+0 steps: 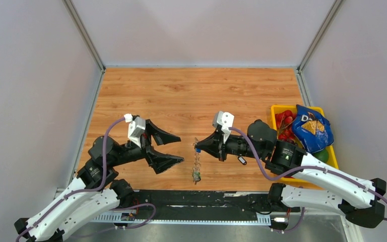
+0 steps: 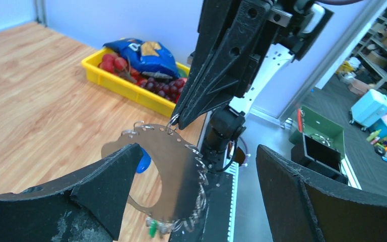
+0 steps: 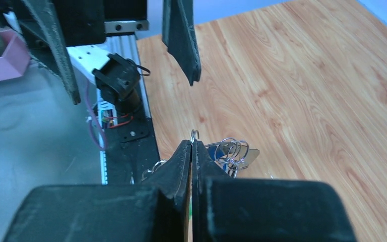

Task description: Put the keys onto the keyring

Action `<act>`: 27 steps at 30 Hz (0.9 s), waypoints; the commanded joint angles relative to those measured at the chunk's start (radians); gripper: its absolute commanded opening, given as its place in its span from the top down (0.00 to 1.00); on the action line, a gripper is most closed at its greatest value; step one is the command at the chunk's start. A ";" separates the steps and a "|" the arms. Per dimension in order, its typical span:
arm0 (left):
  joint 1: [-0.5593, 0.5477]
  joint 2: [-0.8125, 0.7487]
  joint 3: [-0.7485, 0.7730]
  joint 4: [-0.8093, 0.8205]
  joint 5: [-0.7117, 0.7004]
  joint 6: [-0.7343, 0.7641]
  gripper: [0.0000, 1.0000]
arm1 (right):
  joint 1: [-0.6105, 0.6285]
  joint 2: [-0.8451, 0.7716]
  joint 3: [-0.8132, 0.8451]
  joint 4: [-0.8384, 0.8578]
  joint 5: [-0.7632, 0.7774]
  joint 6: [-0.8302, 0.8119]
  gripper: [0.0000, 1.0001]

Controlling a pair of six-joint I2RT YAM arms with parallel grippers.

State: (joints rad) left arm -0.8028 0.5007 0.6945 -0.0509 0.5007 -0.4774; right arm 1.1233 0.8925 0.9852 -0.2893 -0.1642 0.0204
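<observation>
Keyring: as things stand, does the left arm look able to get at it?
Probably yes. The keyring hangs from the shut right pincer, and the open left pincer faces it with nothing between them. Only the top of the ring, where the right pincer grips it, is covered.

Overhead camera looks down on the table [image 1: 191, 96] — both wrist cameras, close in, face each other across the keyring [image 2: 176, 166].

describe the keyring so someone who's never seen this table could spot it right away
Over the wooden table, look near the front edge, between the open left pincer and the shut right pincer. The keyring hangs from the right one's tip. It is the only silver loop, fringed with small rings, with a green tag at its bottom.
</observation>
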 commanded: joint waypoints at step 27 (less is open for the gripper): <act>-0.002 0.013 -0.062 0.383 0.206 -0.017 0.54 | 0.005 0.050 0.102 0.349 -0.328 0.101 1.00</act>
State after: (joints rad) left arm -0.8036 0.5068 0.6399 0.2806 0.6811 -0.4923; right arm 1.1236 0.9421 1.0245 -0.0475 -0.4717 0.1040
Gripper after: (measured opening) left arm 0.476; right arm 0.006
